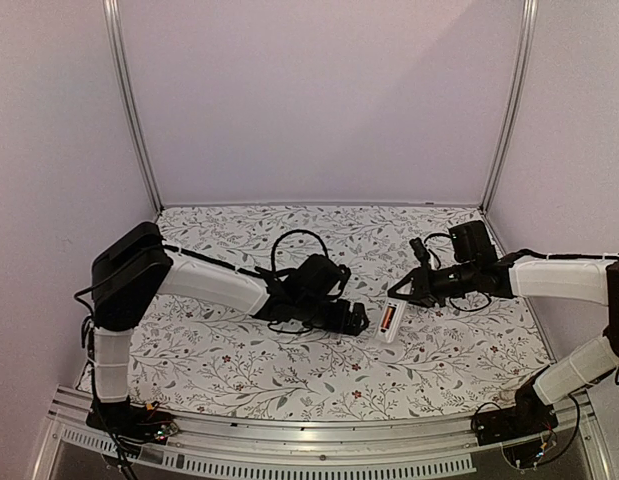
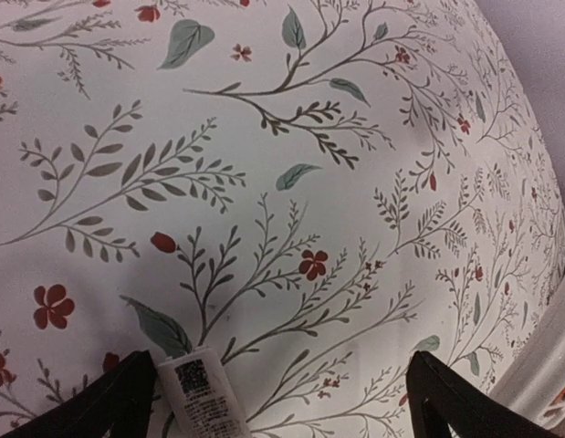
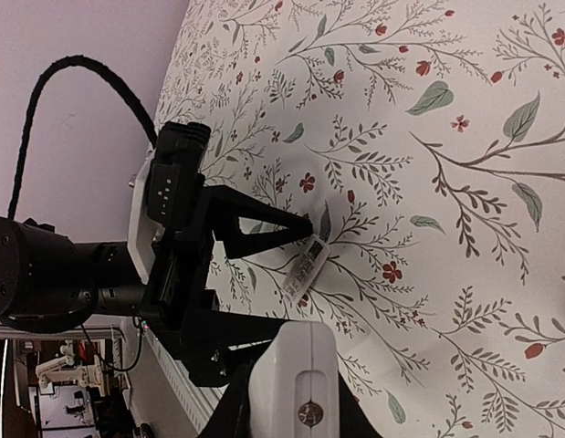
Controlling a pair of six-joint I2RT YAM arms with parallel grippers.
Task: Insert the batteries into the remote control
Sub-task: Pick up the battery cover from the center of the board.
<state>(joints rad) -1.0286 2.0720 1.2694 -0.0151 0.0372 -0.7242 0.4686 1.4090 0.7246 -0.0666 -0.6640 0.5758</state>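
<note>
Remote (image 1: 387, 336) is held above the bench, long axis running near-to-far, orange-red battery (image 1: 389, 319) showing in its bay. My left fingers (image 2: 99, 406), spread wide, sit just off its left flank. My right fingers (image 1: 403, 291), closed around it, are at its far end.

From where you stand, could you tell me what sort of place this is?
Likely a robot test booth: plain walls on metal posts, a floral-covered table, two arms bolted to a rail.
</note>
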